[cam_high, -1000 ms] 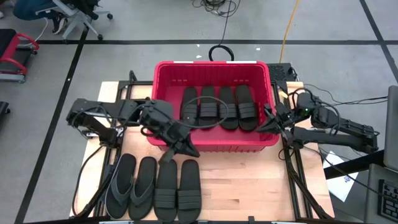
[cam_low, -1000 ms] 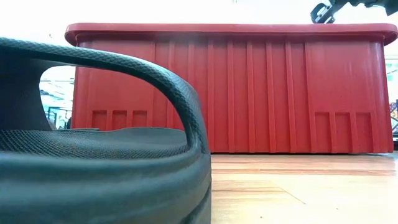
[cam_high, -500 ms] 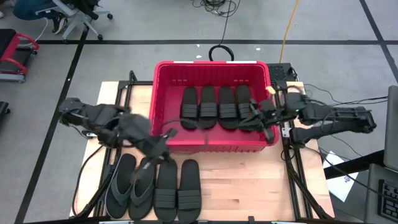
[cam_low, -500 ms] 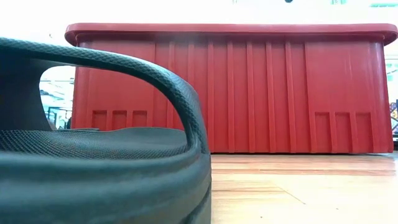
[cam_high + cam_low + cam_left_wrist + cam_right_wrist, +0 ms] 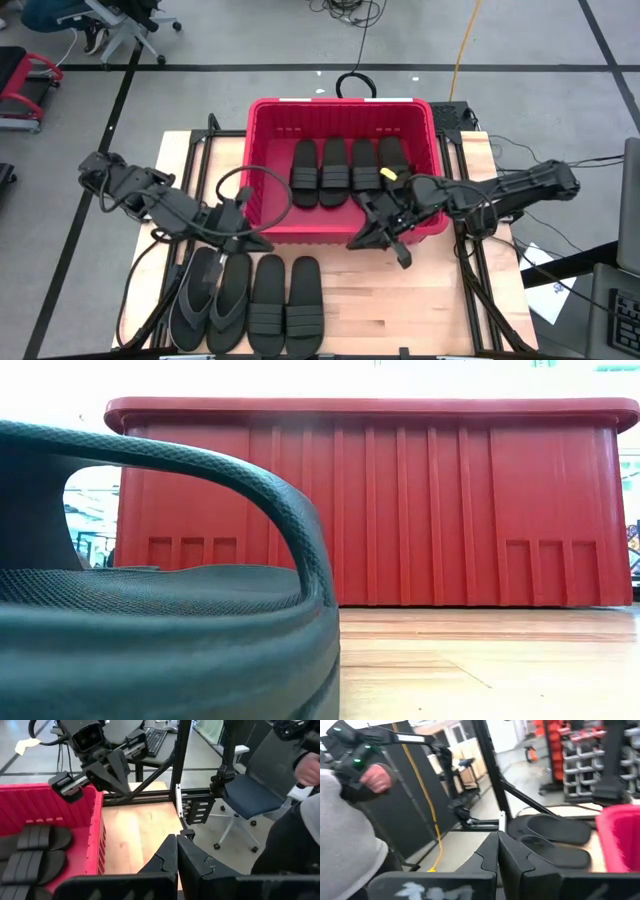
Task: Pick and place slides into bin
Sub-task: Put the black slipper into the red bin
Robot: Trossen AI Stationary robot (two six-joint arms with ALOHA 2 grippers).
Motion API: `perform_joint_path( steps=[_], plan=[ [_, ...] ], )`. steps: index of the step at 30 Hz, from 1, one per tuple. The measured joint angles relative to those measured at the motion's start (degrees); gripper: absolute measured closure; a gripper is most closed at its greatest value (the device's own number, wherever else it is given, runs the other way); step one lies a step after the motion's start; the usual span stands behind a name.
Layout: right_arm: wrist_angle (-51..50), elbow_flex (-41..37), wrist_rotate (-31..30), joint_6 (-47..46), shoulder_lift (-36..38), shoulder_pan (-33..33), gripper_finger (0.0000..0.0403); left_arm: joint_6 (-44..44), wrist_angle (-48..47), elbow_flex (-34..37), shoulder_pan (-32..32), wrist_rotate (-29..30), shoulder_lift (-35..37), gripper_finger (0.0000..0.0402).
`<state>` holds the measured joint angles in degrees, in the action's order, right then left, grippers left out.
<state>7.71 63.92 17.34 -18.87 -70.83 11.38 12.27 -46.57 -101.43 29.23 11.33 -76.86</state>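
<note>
The red bin (image 5: pixel 262 140) stands at the table's far middle with four black band-strap slides (image 5: pixel 350 172) lying flat inside. Four more slides lie side by side on the table in front of it: two thong slides (image 5: pixel 210 298) at the left and two band slides (image 5: pixel 286 306) beside them. My left gripper (image 5: pixel 260 242) is shut and empty, above the table by the bin's near left corner, over the far ends of the slides. My right gripper (image 5: pixel 358 240) is shut and empty at the bin's near wall, right of the middle. In the low view a slide (image 5: pixel 150 610) fills the foreground before the bin (image 5: pixel 370 500).
Bare wooden table (image 5: pixel 400 300) lies right of the four loose slides. Black frame rails run along both table sides (image 5: pixel 470 270). A person in grey stands beyond the table (image 5: pixel 350 830), and an office chair (image 5: pixel 250 795) is nearby.
My right gripper has swung from the bin's right rim toward the table's left and near edges, and is now at the bin's near wall. My left gripper has drawn back toward the table's left edge, away from the bin's near wall. The slides have not moved.
</note>
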Motion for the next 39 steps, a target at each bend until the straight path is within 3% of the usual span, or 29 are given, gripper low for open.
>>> perform_joint_path(
  steps=[8, 12, 25, 29, 34, 37, 39],
  plan=[
    [-1.14, 0.00, 1.18, -3.50, -4.61, 0.00, 0.0402, 0.14, 5.41, 0.00, 0.64, 4.84, -0.22, 0.0401],
    [-1.53, 0.00, 6.64, -3.51, -7.94, 0.46, 0.0387, 0.08, 8.82, 0.00, 0.72, 5.67, -0.17, 0.0401],
    [2.27, -0.02, 10.40, -5.49, -19.96, 1.64, 0.0249, -1.26, 7.10, 0.00, -0.14, 6.48, -0.46, 0.0399],
    [6.03, -0.07, 8.12, -7.55, -19.35, 1.09, 0.0227, 0.96, 2.42, 0.00, -0.37, 1.75, -0.46, 0.0400],
    [7.31, -0.07, 2.92, -3.54, -12.02, 0.09, 0.0272, 4.75, -0.87, 0.28, -0.12, -7.32, -2.23, 0.0401],
    [4.60, 0.04, -0.34, 1.36, -4.91, -0.33, 0.0336, 4.74, 1.23, 3.50, 1.08, -15.16, -3.42, 0.0401],
    [1.26, 0.04, -2.38, 3.72, -0.56, -0.56, 0.0382, 4.61, 8.09, 7.70, 1.55, -21.56, -3.54, 0.0401]
  ],
)
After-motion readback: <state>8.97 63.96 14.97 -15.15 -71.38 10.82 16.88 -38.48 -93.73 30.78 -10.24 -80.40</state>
